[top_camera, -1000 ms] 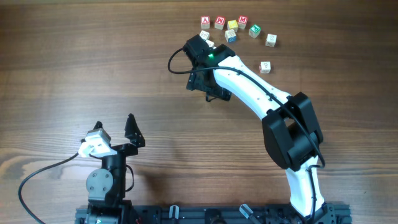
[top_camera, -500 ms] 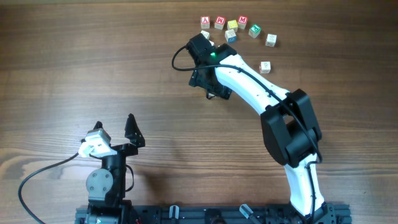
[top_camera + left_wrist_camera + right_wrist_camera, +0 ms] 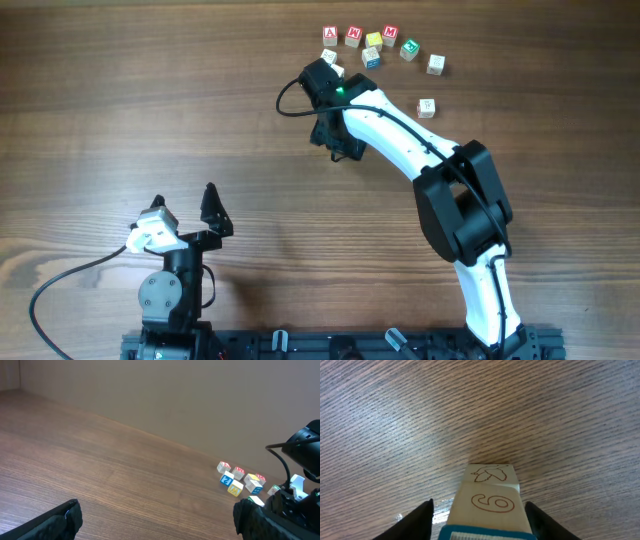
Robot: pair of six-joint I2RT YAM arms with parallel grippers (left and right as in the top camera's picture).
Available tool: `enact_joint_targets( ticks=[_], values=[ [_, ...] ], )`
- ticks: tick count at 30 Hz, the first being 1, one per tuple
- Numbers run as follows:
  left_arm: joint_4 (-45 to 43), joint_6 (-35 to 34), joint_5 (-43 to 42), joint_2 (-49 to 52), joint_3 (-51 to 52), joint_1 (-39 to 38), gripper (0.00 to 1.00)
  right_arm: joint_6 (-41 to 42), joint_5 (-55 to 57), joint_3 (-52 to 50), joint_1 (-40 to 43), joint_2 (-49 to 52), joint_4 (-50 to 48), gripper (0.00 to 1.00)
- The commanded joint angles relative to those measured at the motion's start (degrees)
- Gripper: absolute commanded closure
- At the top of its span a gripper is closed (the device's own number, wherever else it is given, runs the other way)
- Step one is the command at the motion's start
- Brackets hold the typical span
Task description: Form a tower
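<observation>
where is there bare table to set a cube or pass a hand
Bare: the wooden table left of the white right arm, and between it and the black left gripper. Crowded: the small lettered wooden cubes at the far edge.

I get soft, even light, faint shadows, and a pale sheen on the counter [image 3: 410,405] close up.

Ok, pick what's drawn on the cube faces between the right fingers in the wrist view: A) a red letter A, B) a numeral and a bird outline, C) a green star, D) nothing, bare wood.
B: the tower standing between the fingers of the right gripper shows a brown numeral on one face and a bird outline on the face beyond it.
</observation>
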State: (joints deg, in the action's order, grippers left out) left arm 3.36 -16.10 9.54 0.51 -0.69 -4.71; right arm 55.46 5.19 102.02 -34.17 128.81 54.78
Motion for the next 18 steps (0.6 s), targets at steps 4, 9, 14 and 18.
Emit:
enact_joint_targets(
  ticks=[4, 9, 14, 18],
  values=[
    [-0.17, 1.09, 0.37, -0.13, 0.35, 0.33, 0.00, 0.09, 0.94, -0.70, 0.07, 1.51, 0.09, 0.50],
    [-0.17, 1.11, 0.37, -0.13, 0.37, 0.33, 0.00, 0.09, 0.94, -0.70, 0.07, 1.51, 0.24, 0.59],
    [-0.17, 1.09, 0.37, -0.13, 0.37, 0.33, 0.00, 0.09, 0.96, -0.70, 0.09, 1.51, 0.28, 0.64],
    [-0.17, 1.09, 0.37, -0.13, 0.37, 0.33, 0.00, 0.07, 0.94, -0.70, 0.09, 1.51, 0.35, 0.67]
  ],
)
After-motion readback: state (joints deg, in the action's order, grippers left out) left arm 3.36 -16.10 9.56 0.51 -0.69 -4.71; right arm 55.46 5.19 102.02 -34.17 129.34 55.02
